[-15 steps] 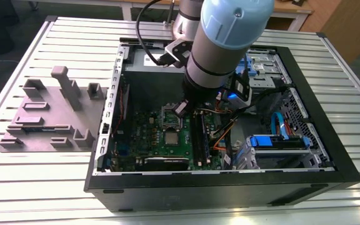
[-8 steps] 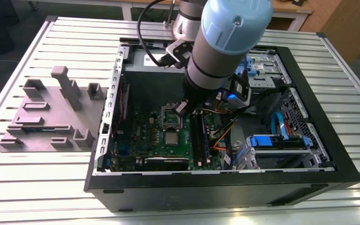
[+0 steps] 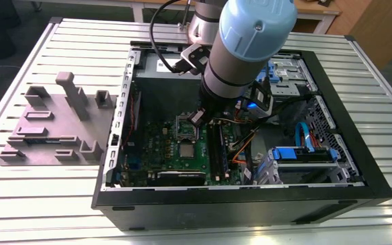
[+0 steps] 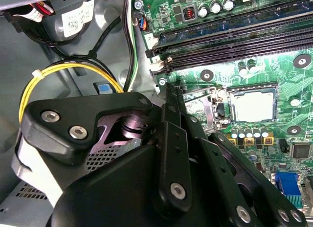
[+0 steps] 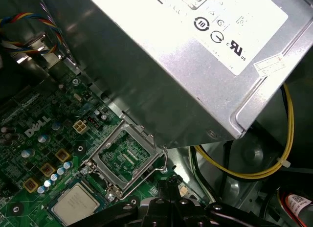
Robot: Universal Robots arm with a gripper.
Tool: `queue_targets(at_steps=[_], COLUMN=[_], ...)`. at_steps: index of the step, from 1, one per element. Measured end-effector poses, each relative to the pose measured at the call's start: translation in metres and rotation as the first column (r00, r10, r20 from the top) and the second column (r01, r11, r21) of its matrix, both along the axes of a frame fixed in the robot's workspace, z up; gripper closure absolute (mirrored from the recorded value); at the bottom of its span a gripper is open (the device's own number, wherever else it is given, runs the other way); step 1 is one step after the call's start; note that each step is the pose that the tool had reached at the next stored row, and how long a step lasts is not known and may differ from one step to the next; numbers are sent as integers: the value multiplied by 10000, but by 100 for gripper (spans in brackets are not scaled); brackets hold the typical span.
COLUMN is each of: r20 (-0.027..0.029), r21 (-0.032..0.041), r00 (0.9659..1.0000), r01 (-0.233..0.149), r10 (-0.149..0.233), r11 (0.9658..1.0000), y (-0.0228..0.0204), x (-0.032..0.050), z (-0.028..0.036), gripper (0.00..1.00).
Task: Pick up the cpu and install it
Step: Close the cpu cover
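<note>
Open computer case (image 3: 359,168) lying on a slatted table (image 3: 59,194), with the arm reaching down into it over the green motherboard (image 3: 158,153). End effector (image 3: 197,117) poised just above the motherboard beside the black memory slots (image 4: 230,43); fingers fully closed. Cpu (image 3: 185,149) (image 4: 253,105) (image 5: 77,203) seated flat in its socket on the motherboard, with the hinged retention frame (image 5: 128,157) raised open next to it, near the grey power supply box (image 5: 176,65).
</note>
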State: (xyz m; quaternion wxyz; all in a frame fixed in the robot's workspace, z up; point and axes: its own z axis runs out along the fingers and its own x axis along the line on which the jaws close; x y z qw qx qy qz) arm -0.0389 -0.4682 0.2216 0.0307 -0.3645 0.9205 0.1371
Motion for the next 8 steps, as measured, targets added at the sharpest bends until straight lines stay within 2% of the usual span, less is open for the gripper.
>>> queue_targets(at_steps=[8], r20=[-1], r21=[3], r00=[10000], r01=[0], r10=[0], r11=[10000], y=[11], x=[10], z=[-7], gripper=[90])
